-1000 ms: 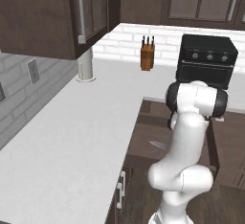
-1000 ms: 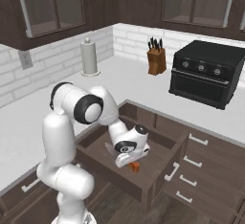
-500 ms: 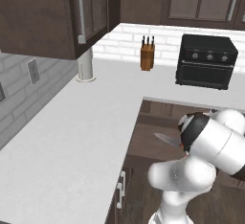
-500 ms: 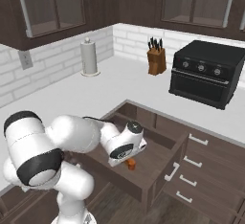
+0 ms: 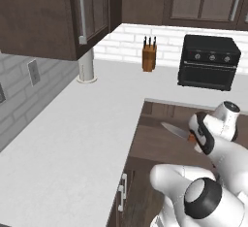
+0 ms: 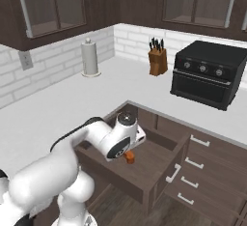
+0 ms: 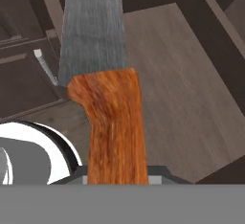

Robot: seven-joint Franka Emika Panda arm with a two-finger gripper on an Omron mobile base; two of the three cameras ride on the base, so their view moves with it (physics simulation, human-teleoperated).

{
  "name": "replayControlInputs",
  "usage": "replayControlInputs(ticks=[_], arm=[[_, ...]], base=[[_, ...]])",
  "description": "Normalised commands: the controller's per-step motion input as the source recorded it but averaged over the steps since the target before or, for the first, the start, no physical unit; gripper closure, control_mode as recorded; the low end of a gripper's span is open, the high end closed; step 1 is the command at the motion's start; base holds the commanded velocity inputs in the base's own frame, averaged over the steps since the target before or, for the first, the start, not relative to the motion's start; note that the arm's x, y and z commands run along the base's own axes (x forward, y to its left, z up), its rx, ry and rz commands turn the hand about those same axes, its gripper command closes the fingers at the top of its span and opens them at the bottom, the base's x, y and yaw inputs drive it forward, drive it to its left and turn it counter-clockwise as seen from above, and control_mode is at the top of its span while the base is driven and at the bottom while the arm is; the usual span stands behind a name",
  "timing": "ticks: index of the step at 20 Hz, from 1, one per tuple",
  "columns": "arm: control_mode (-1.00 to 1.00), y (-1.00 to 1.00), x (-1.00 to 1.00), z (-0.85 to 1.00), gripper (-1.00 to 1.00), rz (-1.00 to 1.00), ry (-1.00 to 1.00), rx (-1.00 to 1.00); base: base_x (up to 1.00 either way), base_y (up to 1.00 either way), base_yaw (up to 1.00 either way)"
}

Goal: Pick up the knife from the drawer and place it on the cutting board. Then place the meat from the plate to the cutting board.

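Counter [image 5: 72,143]: pale grey top, L-shaped, running along the white brick wall and round the corner.
Cabinets [image 5: 43,17]: dark brown wall units with glass doors and long silver handles, hanging above the counter.
Arm [image 6: 58,172]: white with dark joints, bent low and reaching forward into the open drawer.
Oven [image 6: 207,73]: small black countertop unit with three knobs, standing on the counter near the back wall.
Drawer [image 6: 144,162]: dark brown wood, wide and shallow, pulled out from under the counter edge; closed drawer fronts with silver handles sit beside it.
Paper towel roll [image 6: 89,58]: upright on the counter near the wall, well apart from the oven.
Knife block [image 6: 157,61]: tan wood with dark handles sticking up, between the paper towel roll and the oven.
Knife [image 7: 107,98]: orange handle, silver-grey blade; held above the drawer floor, with the blade pointing away from the hand. In the left base view the blade juts out to the left of the wrist.
Gripper [image 7: 117,173]: closed narrow around the orange handle, the handle rising straight up from between the fingers in the hand view; the hand is inside the drawer opening.
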Motion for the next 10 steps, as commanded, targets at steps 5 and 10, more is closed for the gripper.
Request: replayControlInputs(ticks=[5, 10], arm=[[-1.00, -0.02, -0.26, 1.00, 1.00, -0.01, 0.00, 0.07], [-1.00, 0.20, -0.24, 0.95, 1.00, 0.00, -0.02, 0.05]], base=[[0.00, 0.00, 0.00], [0.00, 0.00, 0.00]])
